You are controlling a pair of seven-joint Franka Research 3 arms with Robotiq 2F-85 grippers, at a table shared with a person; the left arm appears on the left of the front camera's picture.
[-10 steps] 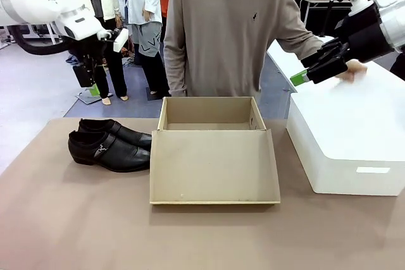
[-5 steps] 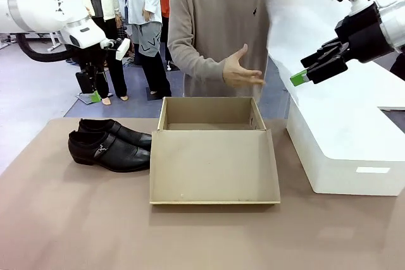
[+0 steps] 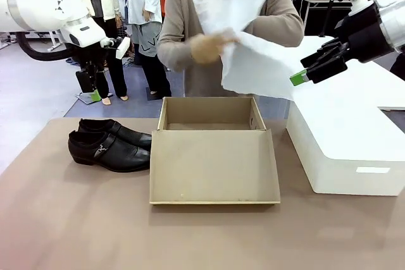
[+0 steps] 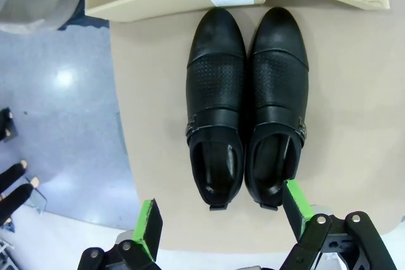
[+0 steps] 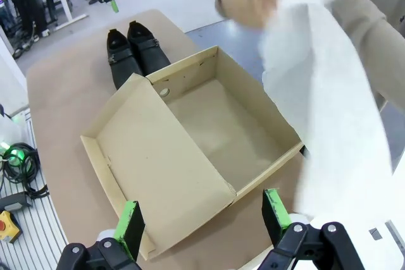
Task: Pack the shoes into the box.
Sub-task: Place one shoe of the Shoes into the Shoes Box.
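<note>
Brown tabletop (image 3: 63,219), people standing around behind. The shoes (image 3: 111,147) sit side by side just left of the open shoebox (image 3: 212,156), long axis across the table, toes at its side wall. A person's hand (image 3: 205,47) holds white tissue paper (image 3: 253,61) above the box's far end, and a white box (image 3: 342,143) stands to the right. Left gripper (image 4: 221,212) hangs over the shoes, right gripper (image 3: 304,74) up high on the right, both spread wide, empty.

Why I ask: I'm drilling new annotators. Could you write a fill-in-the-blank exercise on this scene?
1. Seen from the robot, the shoes stand to the ___ of the box.
2. The box lies open and ___ inside.
3. A person holds up a sheet of white ___.
4. The left gripper and the right gripper both have jaws ___.
Missing: left; empty; paper; open.
</note>
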